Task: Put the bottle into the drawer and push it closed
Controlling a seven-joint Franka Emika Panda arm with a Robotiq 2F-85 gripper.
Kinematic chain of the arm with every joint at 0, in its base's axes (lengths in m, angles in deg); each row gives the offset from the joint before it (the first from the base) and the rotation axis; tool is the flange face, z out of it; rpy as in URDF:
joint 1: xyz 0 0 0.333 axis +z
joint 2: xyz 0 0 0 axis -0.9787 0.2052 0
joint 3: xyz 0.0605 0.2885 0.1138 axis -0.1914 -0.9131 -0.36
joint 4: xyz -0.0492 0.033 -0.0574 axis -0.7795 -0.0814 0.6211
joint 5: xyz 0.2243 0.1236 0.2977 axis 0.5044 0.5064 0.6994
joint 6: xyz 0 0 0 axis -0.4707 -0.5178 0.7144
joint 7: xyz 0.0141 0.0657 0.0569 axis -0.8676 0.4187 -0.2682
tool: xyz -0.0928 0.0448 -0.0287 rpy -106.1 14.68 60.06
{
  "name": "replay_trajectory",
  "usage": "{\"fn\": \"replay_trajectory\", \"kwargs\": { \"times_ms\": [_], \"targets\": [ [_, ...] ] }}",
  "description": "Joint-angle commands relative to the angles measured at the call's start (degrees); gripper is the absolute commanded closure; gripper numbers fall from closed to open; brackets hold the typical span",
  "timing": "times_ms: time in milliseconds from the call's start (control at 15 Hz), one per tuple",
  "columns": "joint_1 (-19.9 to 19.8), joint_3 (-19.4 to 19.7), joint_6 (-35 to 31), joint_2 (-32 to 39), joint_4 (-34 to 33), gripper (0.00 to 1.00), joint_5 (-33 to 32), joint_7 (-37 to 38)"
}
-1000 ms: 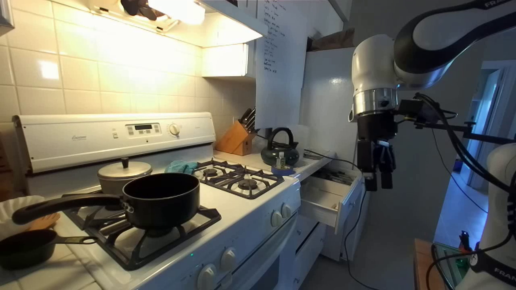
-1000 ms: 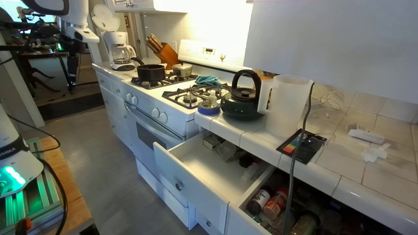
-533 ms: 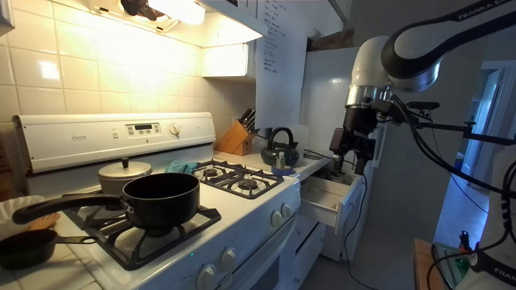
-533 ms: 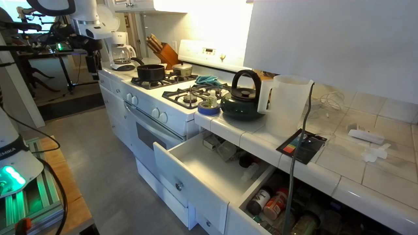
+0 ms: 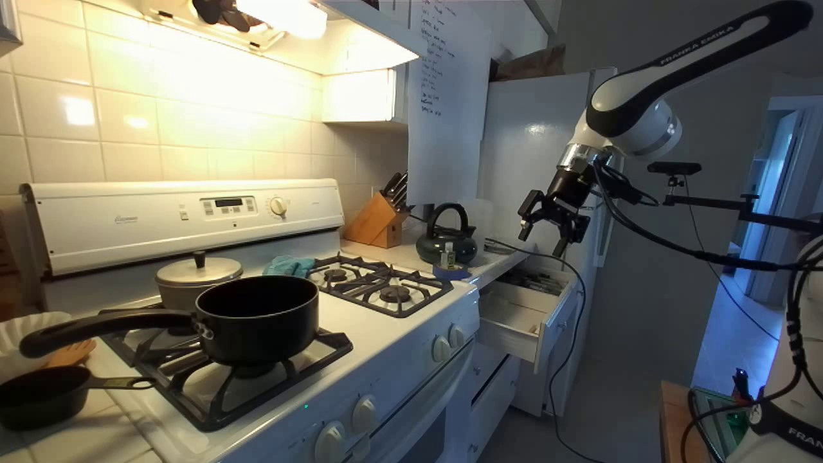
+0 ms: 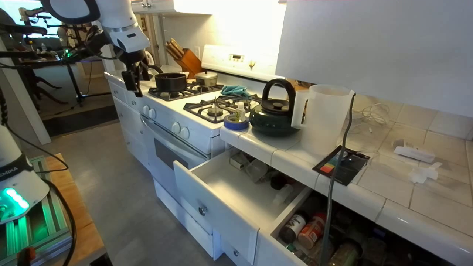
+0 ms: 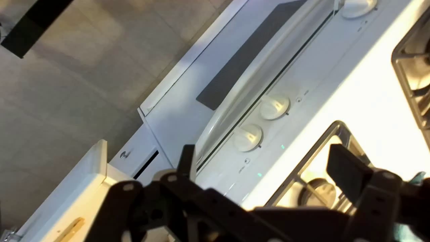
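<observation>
The bottle is a small clear one with a pale label (image 6: 240, 112). It stands at the blue tape roll (image 6: 235, 122) on the counter corner beside the stove; it shows in both exterior views (image 5: 449, 254), but not in the wrist view. The white drawer (image 6: 218, 212) is pulled open below the counter, with a few items towards its back; its corner shows in the wrist view (image 7: 77, 188). My gripper (image 5: 542, 239) is open and empty, tilted, in the air in front of the stove and apart from the bottle. In the wrist view its fingers (image 7: 263, 164) are wide apart.
A dark green kettle (image 6: 273, 116) and a translucent pitcher (image 6: 321, 122) stand close to the bottle. A black pot (image 5: 257, 318) sits on the stove. A second open drawer (image 6: 281, 251) holds jars. A dark cable (image 6: 334, 177) hangs over the counter edge.
The arm has swung towards the stove and counter, and the gripper has turned and tilted from pointing straight down. The bottle and drawer have not moved.
</observation>
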Motion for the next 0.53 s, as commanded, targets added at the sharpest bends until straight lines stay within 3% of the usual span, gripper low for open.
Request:
{"fn": "replay_trajectory", "kwargs": {
  "times_ms": [0,67,333,467],
  "targets": [
    [-1.88,3.90,1.05,6.47,-5.75,0.00,2.20,-0.97],
    [-1.81,2.25,0.16,3.15,-2.46,0.00,0.70,-0.67],
    [-2.07,2.15,0.17,4.23,-3.05,0.00,0.60,-0.96],
    [-2.73,2.11,-4.95,6.07,-3.55,0.00,0.45,-0.79]
  ]
}}
